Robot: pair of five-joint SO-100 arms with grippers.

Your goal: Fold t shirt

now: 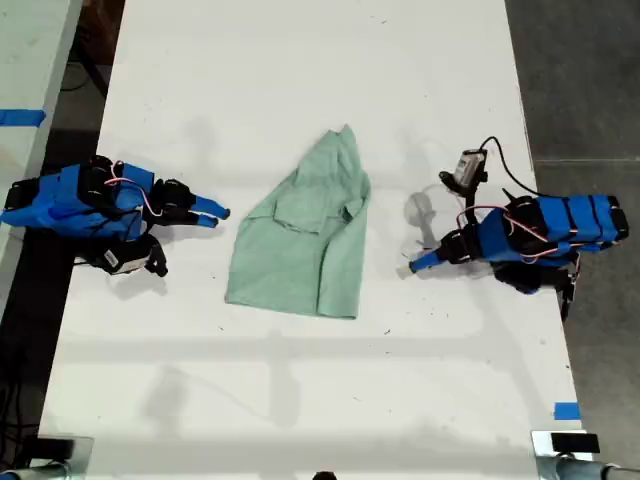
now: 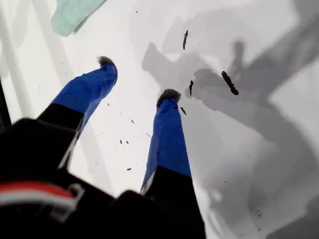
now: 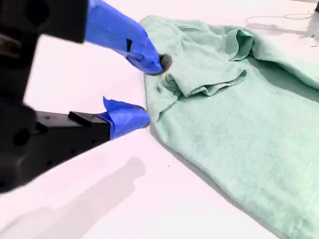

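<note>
The t shirt (image 1: 300, 235) is pale mint green and lies partly folded, roughly triangular, in the middle of the white table (image 1: 300, 400). My second gripper (image 1: 215, 213) is at the exterior view's left, open, with its blue fingertips just at the shirt's near edge. In the second wrist view the second gripper (image 3: 151, 89) gapes beside the t shirt (image 3: 239, 114), with nothing clamped. My first gripper (image 1: 412, 266) is at the exterior view's right, a short gap from the cloth. In its own view the first gripper (image 2: 137, 78) stands open over bare table, and only a corner of the t shirt (image 2: 72, 15) shows.
Blue tape marks sit at the exterior view's left edge (image 1: 22, 117) and lower right (image 1: 566, 410). A black cable (image 1: 505, 165) loops above the first arm. Dark floor (image 1: 580, 80) borders the table on the exterior view's right. Small black specks (image 2: 229, 82) dot the table.
</note>
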